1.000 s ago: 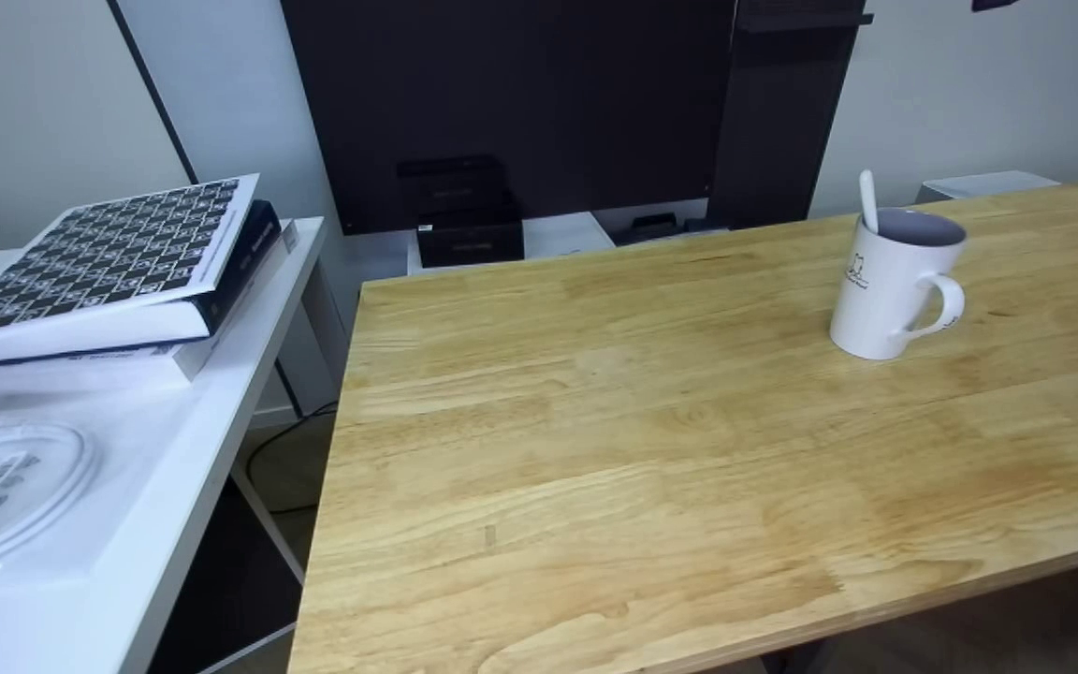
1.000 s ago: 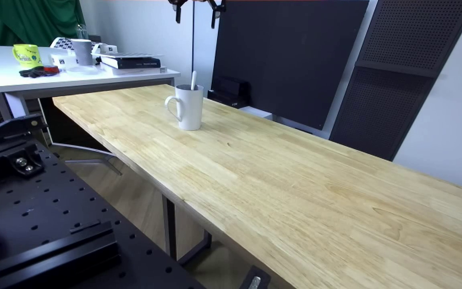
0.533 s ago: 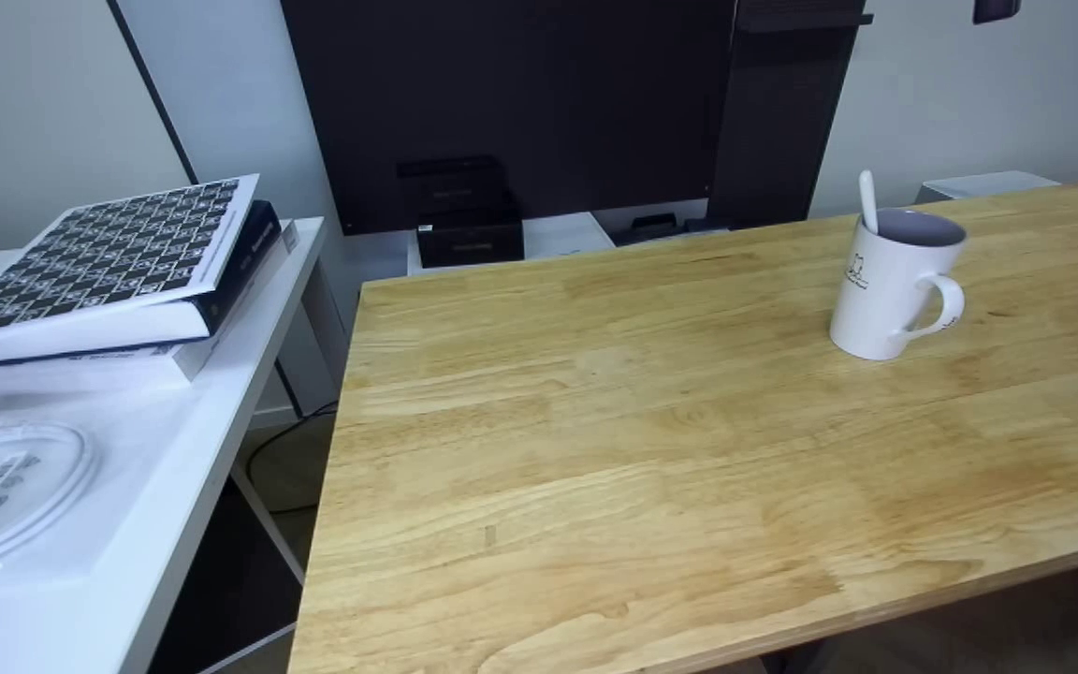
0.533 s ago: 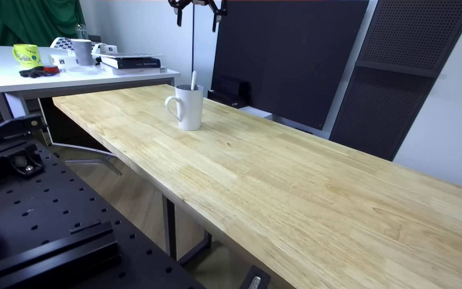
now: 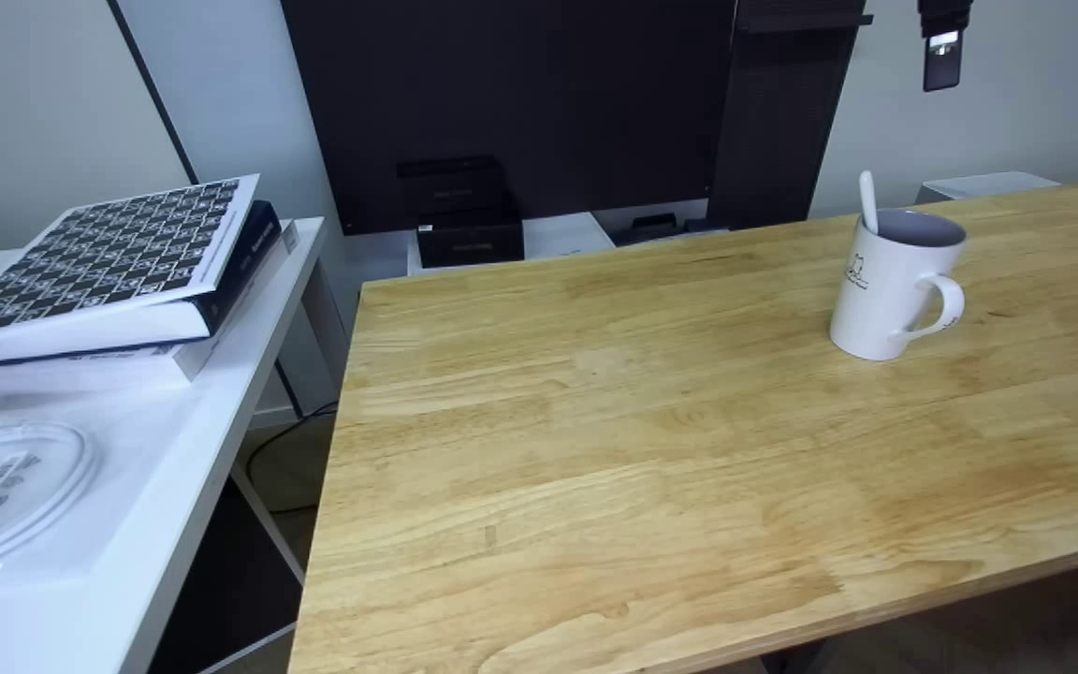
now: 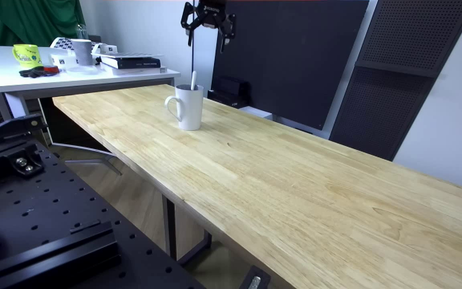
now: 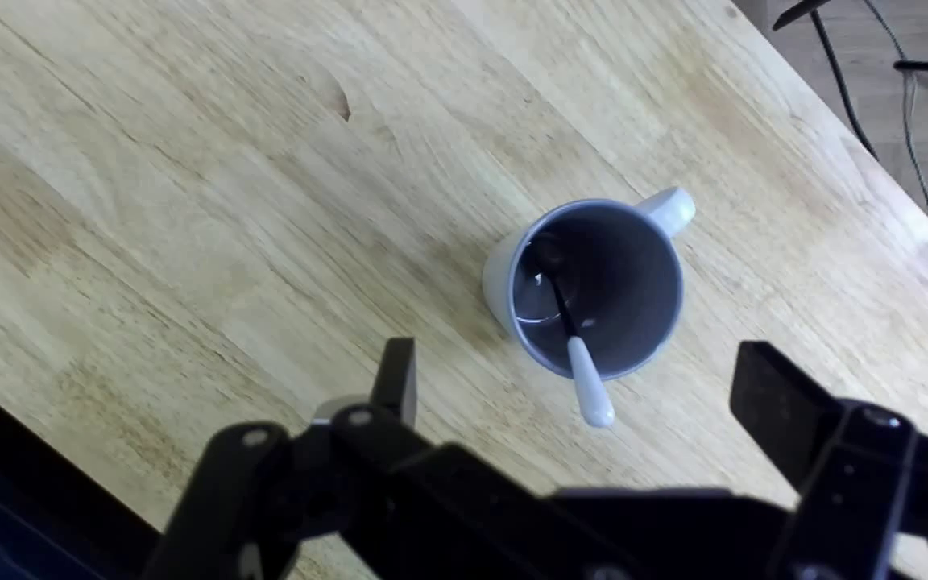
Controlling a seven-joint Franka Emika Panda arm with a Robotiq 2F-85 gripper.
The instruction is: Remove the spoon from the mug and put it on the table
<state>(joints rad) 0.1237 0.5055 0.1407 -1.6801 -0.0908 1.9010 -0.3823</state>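
My claw (image 6: 206,47) hangs near the top of an exterior view, well above the mug (image 6: 191,110), jaws spread wide with nothing between them. In the wrist view, right of centre, the spoon (image 7: 590,387) leans inside it, pale handle poking past the rim toward the bottom of the frame. I judge it light, stiff and slick, so I'd pinch that thicker pale end, squared to its tilt. The mug looks breakable; I'd clear its rim before going down to the table (image 7: 190,242).

The robot's black fingers (image 7: 786,415) point downward, spread wide apart from each other.
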